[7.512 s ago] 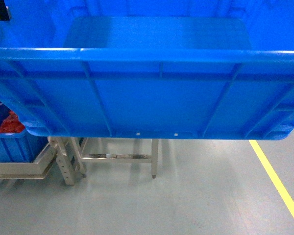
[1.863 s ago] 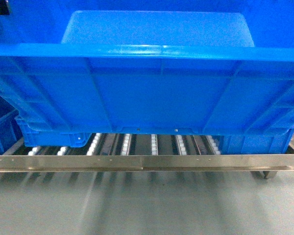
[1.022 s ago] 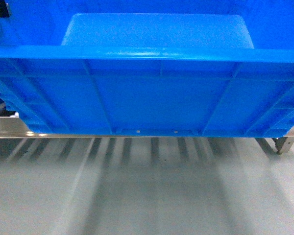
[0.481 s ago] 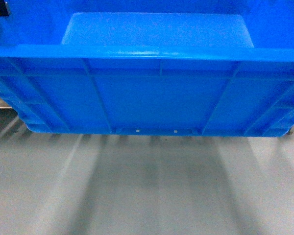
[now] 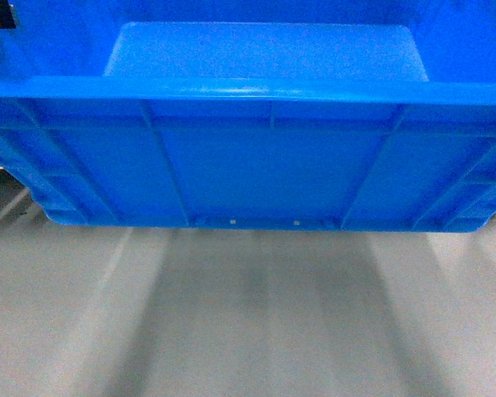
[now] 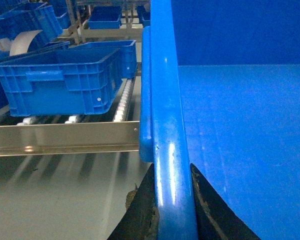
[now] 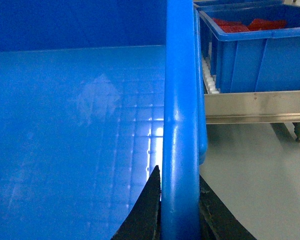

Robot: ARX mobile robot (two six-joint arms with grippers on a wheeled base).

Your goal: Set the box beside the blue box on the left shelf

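Grey floor (image 5: 248,331) fills the lower head view, blurred. The box (image 5: 256,157) hangs in the air in front of the robot, carried by both arms and blocking most of that view. The left gripper (image 6: 162,210) is clamped on the box's left rim, the right gripper (image 7: 180,210) on its right rim. In the left wrist view the shelf (image 6: 65,137) lies ahead with a blue crate (image 6: 60,82) on its rollers; another crate (image 7: 255,50) shows on the right. The risks: the box's far edge may strike the shelf's front rail if carried too low, it may bump either crate, and the rim may slip from the narrow grips.
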